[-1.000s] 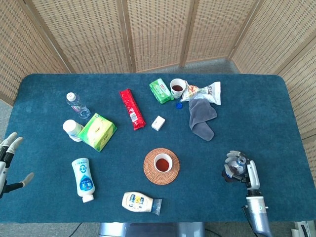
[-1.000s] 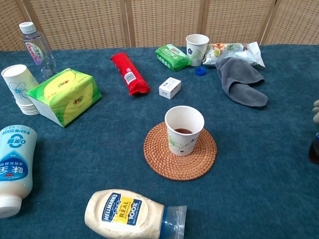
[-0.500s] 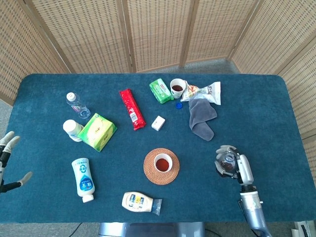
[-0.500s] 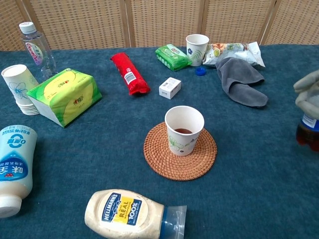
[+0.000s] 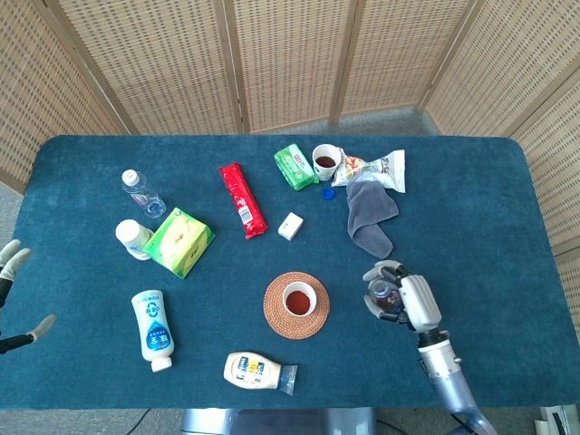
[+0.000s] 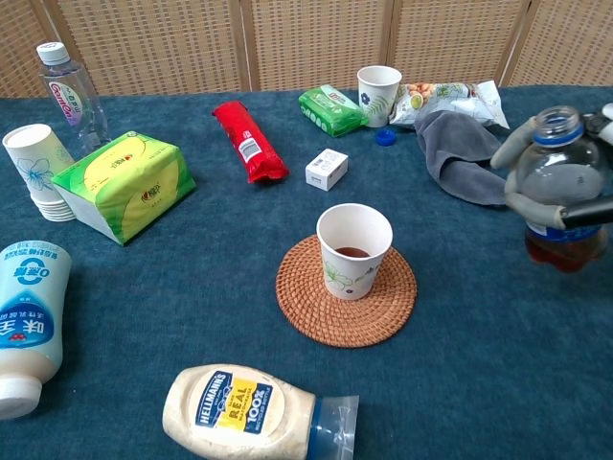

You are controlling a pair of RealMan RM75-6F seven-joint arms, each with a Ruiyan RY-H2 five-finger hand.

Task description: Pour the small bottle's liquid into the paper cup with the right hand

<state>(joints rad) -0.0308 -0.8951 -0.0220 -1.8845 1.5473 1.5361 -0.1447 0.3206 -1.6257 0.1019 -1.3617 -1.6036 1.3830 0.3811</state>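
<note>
Right hand (image 6: pixel 565 196) fingers (image 6: pixel 522 203) grip the small bottle (image 6: pixel 558 187); left hand (image 5: pixel 11 283) cropped, grasp unclear.

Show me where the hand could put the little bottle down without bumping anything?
Bare cloth lies between the woven coaster and the right hand holding the small bottle, and along the table's right side. The far middle is crowded: grey cloth, snack bag, second cup.

Your right hand (image 5: pixel 400 300) is up over the table's right side, its grey fingers (image 6: pixel 518 172) curled around a small bottle (image 6: pixel 558 187), held upright with the mouth at the top, and the forearm reaching in from the near edge. Your left hand (image 5: pixel 11 263) sits at the far left edge, mostly out of frame, fingers spread and holding nothing.
</note>
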